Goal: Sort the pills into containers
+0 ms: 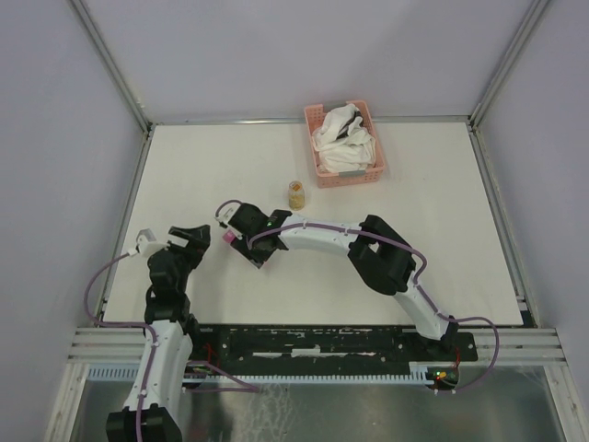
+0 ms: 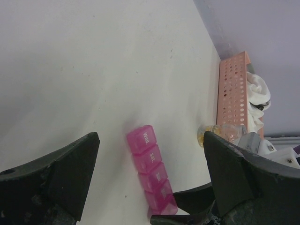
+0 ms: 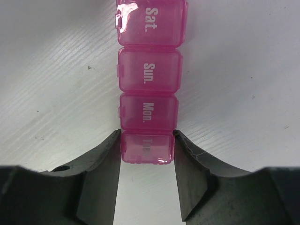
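Observation:
The magenta-pink pill-box strip [image 3: 148,75] lies flat on the white table, lids marked Sat., Sun., Mon. and Tue. My right gripper [image 3: 146,136] is shut on its end compartment, one finger touching each side. In the left wrist view the strip [image 2: 151,168] lies between the wide-open fingers of my left gripper [image 2: 150,140], which is empty, and the right gripper's dark fingers [image 2: 201,206] hold its near end. From above, the strip [image 1: 225,236] shows as a small pink spot between my left gripper [image 1: 190,239] and my right gripper [image 1: 236,228]. A small clear bottle [image 1: 295,193] with yellowish contents stands upright behind them.
A pink lattice basket [image 1: 355,173] with white cloths sits at the back right of the table; it also shows in the left wrist view [image 2: 233,89]. Metal frame posts and grey walls border the table. The bottle [image 2: 220,133] stands between the basket and the strip.

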